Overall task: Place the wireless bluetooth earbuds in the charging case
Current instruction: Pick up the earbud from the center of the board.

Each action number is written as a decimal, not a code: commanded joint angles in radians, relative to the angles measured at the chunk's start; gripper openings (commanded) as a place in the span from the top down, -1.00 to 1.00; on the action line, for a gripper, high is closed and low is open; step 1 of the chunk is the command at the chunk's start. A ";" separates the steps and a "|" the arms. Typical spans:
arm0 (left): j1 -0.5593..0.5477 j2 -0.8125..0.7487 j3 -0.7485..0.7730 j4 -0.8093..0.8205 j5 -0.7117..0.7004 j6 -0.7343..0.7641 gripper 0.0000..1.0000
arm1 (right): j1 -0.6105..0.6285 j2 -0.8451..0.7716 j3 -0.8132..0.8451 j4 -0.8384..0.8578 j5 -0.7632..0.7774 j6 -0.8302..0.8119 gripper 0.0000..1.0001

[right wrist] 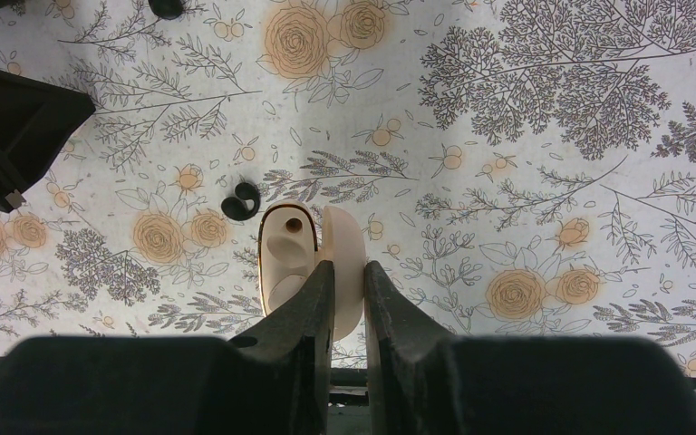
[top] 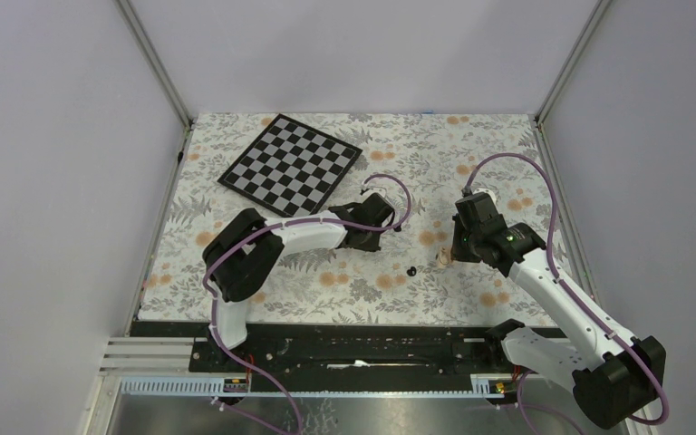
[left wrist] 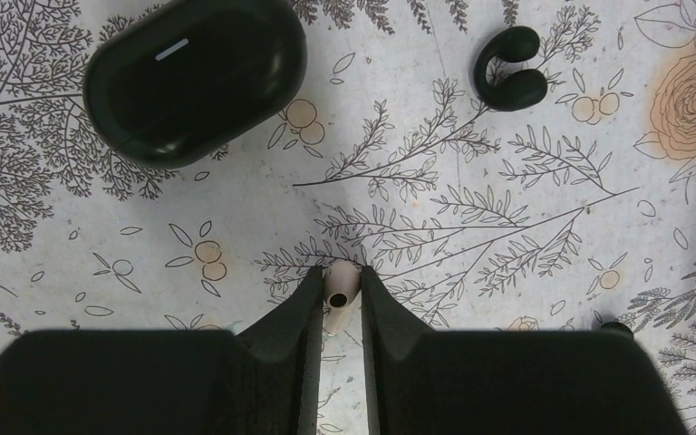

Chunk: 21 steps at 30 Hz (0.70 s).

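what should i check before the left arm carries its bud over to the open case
1. Left gripper shut on the pale earbud: ok.
2. Right gripper clamped on the beige charging case: ok.
3. Lid open, socket bare: ok.
4. Pale earbud turned to suit the socket: cannot tell, it is mostly hidden.
5. Black earbud lying apart from the case, out of the way: ok.
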 commanded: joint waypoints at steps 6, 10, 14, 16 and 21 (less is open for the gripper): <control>0.025 -0.027 0.010 -0.062 -0.014 0.015 0.81 | -0.002 -0.015 0.005 0.015 0.007 -0.001 1.00; 0.054 -0.059 -0.006 -0.031 0.014 0.015 0.84 | -0.002 -0.015 0.005 0.015 0.001 -0.001 1.00; 0.071 -0.117 -0.026 0.007 0.034 0.027 0.85 | -0.002 -0.015 -0.001 0.043 -0.051 -0.010 1.00; 0.078 -0.154 -0.034 0.029 0.054 0.033 0.85 | -0.002 -0.007 -0.002 0.068 -0.095 -0.014 1.00; 0.085 -0.259 -0.056 0.102 0.111 0.035 0.83 | -0.001 0.031 0.007 0.139 -0.185 -0.025 1.00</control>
